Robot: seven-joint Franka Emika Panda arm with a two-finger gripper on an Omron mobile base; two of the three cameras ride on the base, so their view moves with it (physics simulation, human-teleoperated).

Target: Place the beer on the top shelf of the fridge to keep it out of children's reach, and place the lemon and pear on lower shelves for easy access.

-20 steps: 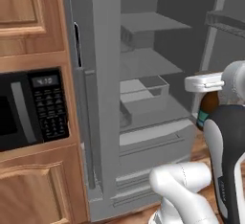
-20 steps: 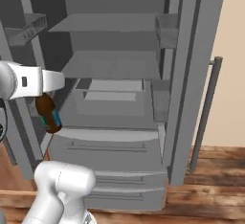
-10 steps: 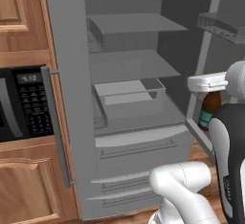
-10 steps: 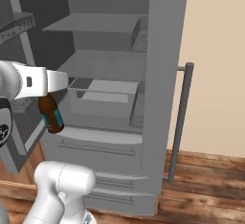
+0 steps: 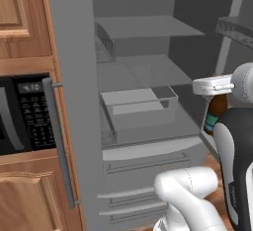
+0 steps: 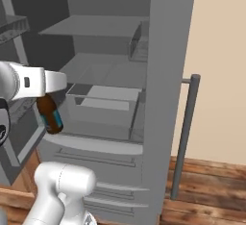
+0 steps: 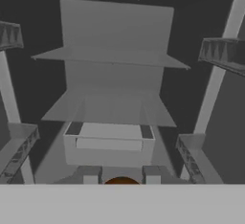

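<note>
Beer first: in the left base view we see it hanging under the gripper at the right edge, dark brown glass with a strip of teal label showing, mostly hidden behind our own arm. It's out in front of the open fridge, roughly level with the clear bin under the lower glass shelf. The top shelf sits well above it. To the left there's a black microwave set into wood cabinets.

From the right base view, the beer is plainer to see, tilted a bit, neck up into the gripper, which is pinching it near the top. The bottle is in front of the fridge's lower shelves, not resting on anything. The top shelf is well above it, and the fridge door's bar handle stands off to the right.

In the hand view, we're looking straight into the fridge, top shelf up high, bin lower down. The brown top of the beer pokes up between the fingertips, so the gripper is clamped on it.
</note>
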